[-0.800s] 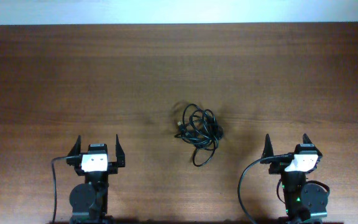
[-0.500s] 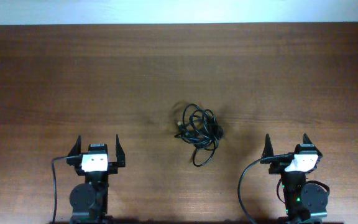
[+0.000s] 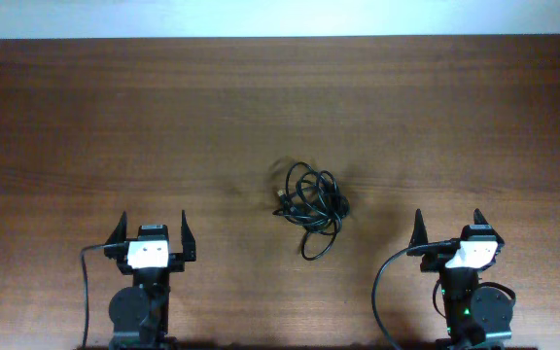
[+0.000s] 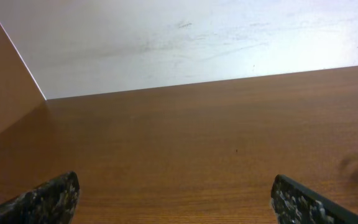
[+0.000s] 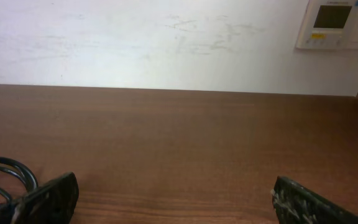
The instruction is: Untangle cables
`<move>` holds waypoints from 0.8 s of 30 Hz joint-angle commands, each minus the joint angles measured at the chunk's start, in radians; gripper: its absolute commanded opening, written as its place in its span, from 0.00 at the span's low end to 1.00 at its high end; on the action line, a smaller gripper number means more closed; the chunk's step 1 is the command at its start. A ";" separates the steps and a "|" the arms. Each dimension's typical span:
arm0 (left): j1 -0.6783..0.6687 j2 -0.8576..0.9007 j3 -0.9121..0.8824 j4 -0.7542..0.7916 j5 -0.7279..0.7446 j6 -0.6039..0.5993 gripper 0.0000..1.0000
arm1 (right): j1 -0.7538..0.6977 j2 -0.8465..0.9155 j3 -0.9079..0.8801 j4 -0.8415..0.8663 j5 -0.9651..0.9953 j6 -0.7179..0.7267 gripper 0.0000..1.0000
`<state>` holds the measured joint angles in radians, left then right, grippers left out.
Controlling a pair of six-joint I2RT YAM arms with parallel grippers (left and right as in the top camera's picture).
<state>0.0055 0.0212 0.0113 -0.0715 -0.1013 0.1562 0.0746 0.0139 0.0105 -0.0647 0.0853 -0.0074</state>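
The cables (image 3: 311, 202) lie as a small knotted black bundle near the middle of the wooden table, with one loop trailing toward the front. My left gripper (image 3: 152, 233) is open and empty at the front left, well apart from the bundle. My right gripper (image 3: 447, 227) is open and empty at the front right, also apart from it. In the right wrist view a loop of the cables (image 5: 5, 171) shows at the far left, beside my right gripper's left fingertip. In the left wrist view my open gripper (image 4: 176, 199) sees only bare table; the cables are out of view.
The brown wooden table (image 3: 115, 126) ends at a white wall (image 3: 261, 17) at the back. A white wall panel (image 5: 337, 23) shows at the top right of the right wrist view. Thick black arm wiring (image 3: 385, 282) curves beside my right arm base.
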 commanded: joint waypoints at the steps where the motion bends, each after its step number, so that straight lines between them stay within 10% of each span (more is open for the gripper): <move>1: -0.008 -0.008 -0.002 -0.005 0.007 -0.012 0.99 | -0.005 -0.010 -0.005 -0.010 -0.002 -0.003 0.99; 24: -0.008 -0.008 -0.002 0.022 0.031 -0.005 0.99 | -0.005 -0.011 -0.005 0.053 -0.013 -0.003 0.99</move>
<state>0.0055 0.0212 0.0113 -0.0673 -0.1024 0.1566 0.0746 0.0139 0.0105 -0.0578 0.0952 -0.0078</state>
